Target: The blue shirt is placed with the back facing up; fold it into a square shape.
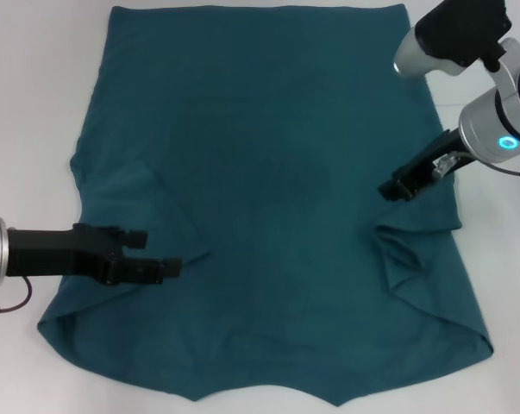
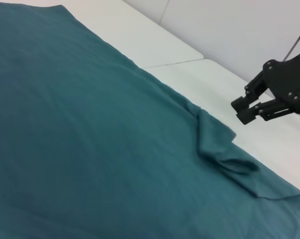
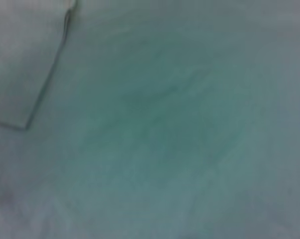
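The blue shirt [image 1: 268, 172] lies spread flat on the white table, plain side up, with both sleeves folded in onto the body. My left gripper [image 1: 160, 254] is open and empty, low over the folded left sleeve [image 1: 126, 194]. My right gripper [image 1: 393, 187] is nearly closed and empty, just above the folded right sleeve [image 1: 415, 246]. It also shows in the left wrist view [image 2: 239, 110], hovering off the cloth [image 2: 90, 124] near the bunched sleeve [image 2: 224, 149]. The right wrist view is filled with the shirt [image 3: 179, 139].
The white table [image 1: 35, 103] shows bare strips on both sides of the shirt and a corner in the left wrist view. The shirt's neckline [image 1: 268, 401] reaches the near edge of the head view.
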{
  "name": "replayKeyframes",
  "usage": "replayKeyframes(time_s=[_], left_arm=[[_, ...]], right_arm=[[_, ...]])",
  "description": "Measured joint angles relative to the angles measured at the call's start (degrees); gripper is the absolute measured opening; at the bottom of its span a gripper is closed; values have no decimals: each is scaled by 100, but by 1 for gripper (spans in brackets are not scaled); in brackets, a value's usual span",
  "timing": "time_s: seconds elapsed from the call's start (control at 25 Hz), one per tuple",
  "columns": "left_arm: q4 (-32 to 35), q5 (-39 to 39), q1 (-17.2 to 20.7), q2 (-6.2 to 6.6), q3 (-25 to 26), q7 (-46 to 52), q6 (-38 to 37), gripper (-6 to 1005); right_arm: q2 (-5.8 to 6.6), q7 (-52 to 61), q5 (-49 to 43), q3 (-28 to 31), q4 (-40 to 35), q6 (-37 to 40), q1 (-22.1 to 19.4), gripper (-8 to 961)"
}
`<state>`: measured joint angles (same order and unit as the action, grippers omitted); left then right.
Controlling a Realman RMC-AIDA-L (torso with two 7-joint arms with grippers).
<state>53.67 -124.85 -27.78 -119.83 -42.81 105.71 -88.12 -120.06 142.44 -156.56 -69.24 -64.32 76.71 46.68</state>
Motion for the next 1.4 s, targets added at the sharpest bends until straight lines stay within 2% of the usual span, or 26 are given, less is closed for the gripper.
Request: replayKeyframes(time_s=[0.16,0.32,0.52,0.76,1.4], left_arm=[[-22,-3,13,5,8,-15,12,946],[-12,-5,17,5,19,-25,15,946],[3,-5,19,10,26,-28,15,946],[3,-5,-2,5,15,-28,21,947],[9,-75,-48,-31,1,31,23,947]], right_arm=[[16,-7,51,122,-37,-77,-12,315],[18,16,-268,129,-59,-55,-11,489],[18,89,-964,94,-126,226,-66,600],[23,102,-1128,31,-43,175,-222,733],[63,225,-1149,-187,965,-683,-278,716]])
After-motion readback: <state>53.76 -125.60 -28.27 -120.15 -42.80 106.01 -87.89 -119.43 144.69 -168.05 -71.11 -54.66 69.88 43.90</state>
